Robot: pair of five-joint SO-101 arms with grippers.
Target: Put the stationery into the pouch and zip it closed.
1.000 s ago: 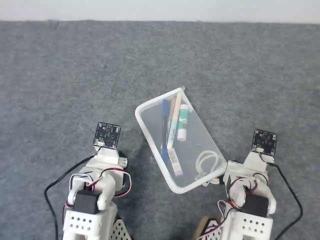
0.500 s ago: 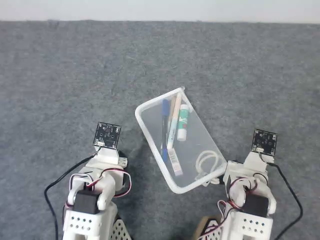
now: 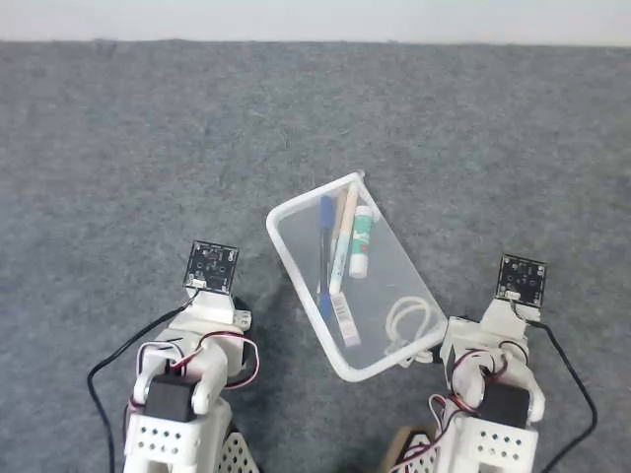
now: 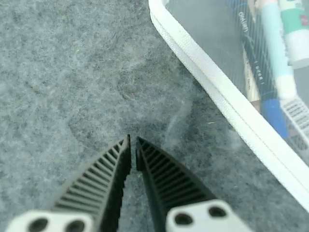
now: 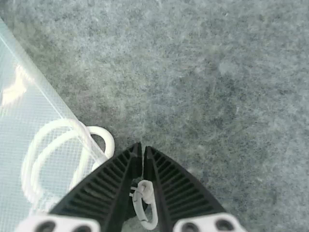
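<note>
Inside clear pouch (image 3: 396, 278), pens (image 3: 324, 252), white tube (image 3: 361, 242)

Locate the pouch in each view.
High view: pouch lies diagonally between the two arms.
Left wrist view: beside the left end effector, with pens inside it.
Right wrist view: beside the right end effector, at its cord loop end.
Shared landmark: the pouch's white rim.

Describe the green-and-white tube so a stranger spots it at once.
On the grey felt table lies a clear plastic pouch with a white zip edge. Inside, next to the long pens, sits the white tube with a green band, shorter and fatter than them.
</note>
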